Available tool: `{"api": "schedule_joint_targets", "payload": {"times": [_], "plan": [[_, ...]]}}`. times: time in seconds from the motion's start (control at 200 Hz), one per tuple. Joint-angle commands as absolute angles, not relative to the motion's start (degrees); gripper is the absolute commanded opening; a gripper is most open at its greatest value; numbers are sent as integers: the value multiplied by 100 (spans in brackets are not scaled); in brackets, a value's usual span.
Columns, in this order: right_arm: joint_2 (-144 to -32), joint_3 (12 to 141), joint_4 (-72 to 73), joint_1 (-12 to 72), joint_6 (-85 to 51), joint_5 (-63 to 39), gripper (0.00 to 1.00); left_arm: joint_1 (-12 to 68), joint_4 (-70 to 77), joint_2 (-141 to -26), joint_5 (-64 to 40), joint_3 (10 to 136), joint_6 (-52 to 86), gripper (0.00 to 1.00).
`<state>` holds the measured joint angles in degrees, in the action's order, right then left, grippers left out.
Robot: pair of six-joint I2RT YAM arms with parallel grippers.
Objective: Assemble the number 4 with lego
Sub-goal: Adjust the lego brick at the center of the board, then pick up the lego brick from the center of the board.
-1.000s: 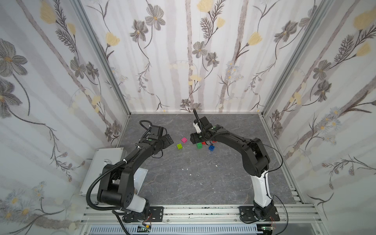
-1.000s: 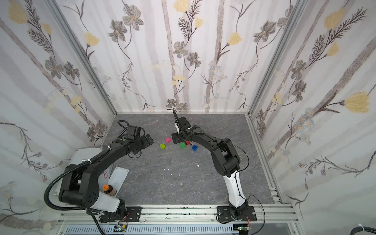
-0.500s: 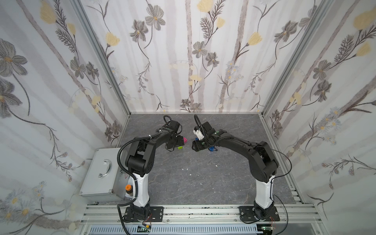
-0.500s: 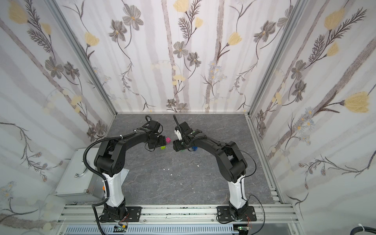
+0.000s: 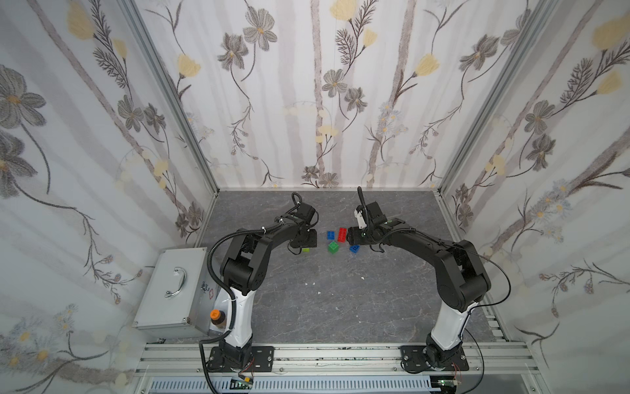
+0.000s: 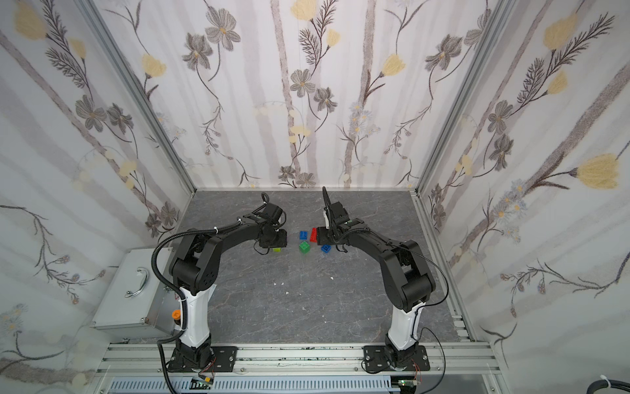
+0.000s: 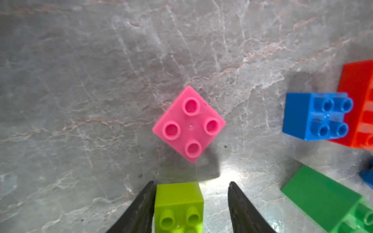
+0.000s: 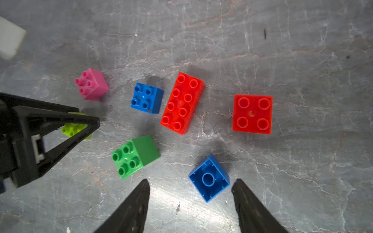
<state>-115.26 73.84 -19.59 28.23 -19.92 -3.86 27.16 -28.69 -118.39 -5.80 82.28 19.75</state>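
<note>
Grey marble table. Left gripper jaws spread around lime brick, one finger touching, not clamped. Right gripper jaws apart around upturned blue brick, not clamped. Green brick between them. Farther back: pink, blue, long red, square red.

i can't read any text, number or brand anywhere in this feed. the small red-edged sticker on the side of the metal case is too small to make out in both top views. the studs of the pink brick under my left wrist camera are clear and show no lettering.
</note>
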Motion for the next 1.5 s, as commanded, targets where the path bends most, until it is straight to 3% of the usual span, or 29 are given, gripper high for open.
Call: {"api": "schedule_joint_targets", "payload": {"times": [0.0,0.215,0.505,0.759,0.979,1.494], "plan": [[-11605,7404,-1881,2770,-2112,-172,64,2848,-3449,-11822,-906,8051,1925,58],[-11925,7606,-1937,2821,-1987,-603,64,3135,-3587,-11688,-1142,7935,2295,61],[-11770,7665,-2060,2983,-1877,-445,63,3278,-3257,-11028,-1677,7378,2897,64],[-12261,9183,-2705,3572,-1837,-202,63,2746,-2389,-9361,-874,6589,3406,100],[-13298,10545,-3010,3698,-2524,249,61,2052,-2376,-8701,-5,5991,3961,100],[-14461,11522,-3618,3762,-2668,653,59,1561,-2236,-8586,-333,5590,3813,100]]}}
